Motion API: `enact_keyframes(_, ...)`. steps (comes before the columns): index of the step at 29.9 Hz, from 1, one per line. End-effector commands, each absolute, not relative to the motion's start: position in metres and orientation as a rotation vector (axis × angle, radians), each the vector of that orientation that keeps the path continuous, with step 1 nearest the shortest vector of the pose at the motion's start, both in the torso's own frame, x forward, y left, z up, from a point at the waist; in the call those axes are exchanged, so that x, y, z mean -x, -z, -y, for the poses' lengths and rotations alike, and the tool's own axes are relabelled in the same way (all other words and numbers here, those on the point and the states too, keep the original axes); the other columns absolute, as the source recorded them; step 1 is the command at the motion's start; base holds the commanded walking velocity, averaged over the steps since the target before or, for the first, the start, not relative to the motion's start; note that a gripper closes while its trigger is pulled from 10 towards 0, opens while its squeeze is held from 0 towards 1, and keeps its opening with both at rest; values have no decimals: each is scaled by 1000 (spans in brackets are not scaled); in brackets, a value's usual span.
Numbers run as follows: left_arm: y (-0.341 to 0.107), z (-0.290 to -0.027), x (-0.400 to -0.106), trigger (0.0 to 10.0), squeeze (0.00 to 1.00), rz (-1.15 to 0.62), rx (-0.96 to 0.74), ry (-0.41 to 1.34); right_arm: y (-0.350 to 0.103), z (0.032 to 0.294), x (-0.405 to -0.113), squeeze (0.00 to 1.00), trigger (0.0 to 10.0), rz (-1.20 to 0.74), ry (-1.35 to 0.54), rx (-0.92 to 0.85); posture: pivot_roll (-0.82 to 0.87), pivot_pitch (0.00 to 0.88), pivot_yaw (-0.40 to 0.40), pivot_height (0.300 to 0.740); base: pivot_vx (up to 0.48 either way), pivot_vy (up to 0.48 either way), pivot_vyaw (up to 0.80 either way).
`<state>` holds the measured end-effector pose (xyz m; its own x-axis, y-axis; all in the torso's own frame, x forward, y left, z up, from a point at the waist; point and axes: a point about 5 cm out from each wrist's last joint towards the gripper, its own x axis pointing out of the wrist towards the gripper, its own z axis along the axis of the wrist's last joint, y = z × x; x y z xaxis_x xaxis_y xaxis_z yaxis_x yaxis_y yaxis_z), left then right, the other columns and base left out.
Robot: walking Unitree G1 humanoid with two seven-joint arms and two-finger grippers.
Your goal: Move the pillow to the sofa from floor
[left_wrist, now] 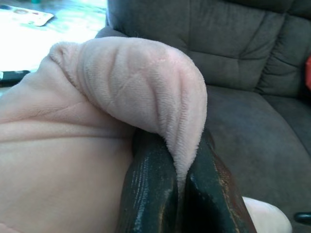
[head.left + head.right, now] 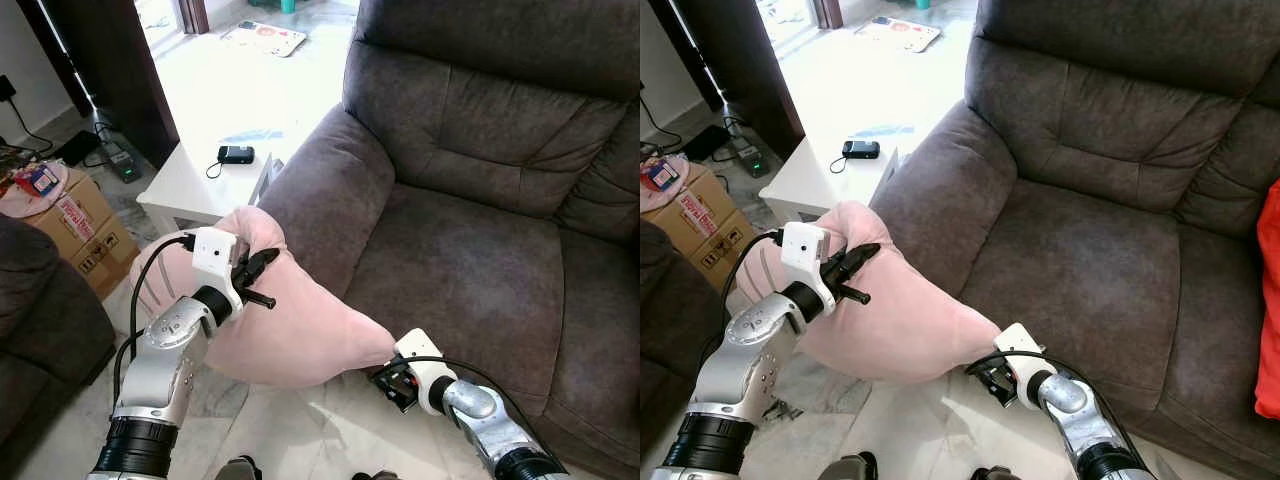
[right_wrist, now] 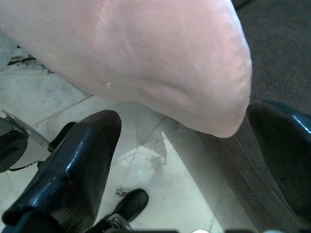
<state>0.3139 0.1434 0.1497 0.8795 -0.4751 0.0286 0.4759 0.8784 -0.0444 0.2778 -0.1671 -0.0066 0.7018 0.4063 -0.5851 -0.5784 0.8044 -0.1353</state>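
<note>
The pink pillow (image 2: 290,335) hangs above the floor, in front of the grey-brown sofa (image 2: 470,270) and against its left armrest. My left gripper (image 2: 258,270) is shut on the pillow's upper left corner. In the left wrist view a fold of the pink pillow (image 1: 121,97) is pinched between the black fingers (image 1: 150,189). My right gripper (image 2: 385,378) is low at the pillow's right corner and stands open. The right wrist view has that corner of the pillow (image 3: 146,58) just above the gap between the two spread fingers (image 3: 73,170).
A white side table (image 2: 190,185) with a small black device (image 2: 236,154) stands left of the sofa's armrest. A cardboard box (image 2: 80,225) and another dark seat (image 2: 40,330) are at the left. A red cushion (image 2: 1270,300) lies at the sofa's right. Pale tiled floor (image 2: 320,430) is below.
</note>
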Motion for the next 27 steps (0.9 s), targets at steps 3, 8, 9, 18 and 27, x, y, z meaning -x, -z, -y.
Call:
enact_keyframes(3, -176, -133, -308, 10000, 0, 122, 62, 607, 13, 169, -272, 0, 10000, -605, -578, 331, 96, 125, -14, 740, 0, 0, 0)
enact_keyframes(8, -175, -132, -304, 10000, 0, 106, 65, 657, 13, 172, -272, 0, 10000, -602, -554, 347, 98, 127, -17, 740, 0, 0, 0)
enact_keyframes(9, -175, -132, -303, 10000, 0, 103, 64, 666, 13, 173, -273, 0, 10000, -600, -545, 351, 98, 127, -17, 740, 0, 0, 0)
enact_keyframes(18, -174, -128, -299, 10000, 0, 77, 61, 725, 7, 183, -280, 0, 10000, -578, -465, 382, 98, 131, -17, 740, 0, 0, 0)
enact_keyframes(27, -177, -127, -298, 10000, 0, 79, 63, 748, 19, 184, -269, 0, 10000, -663, -516, 387, 108, 131, -20, 740, 0, 0, 0)
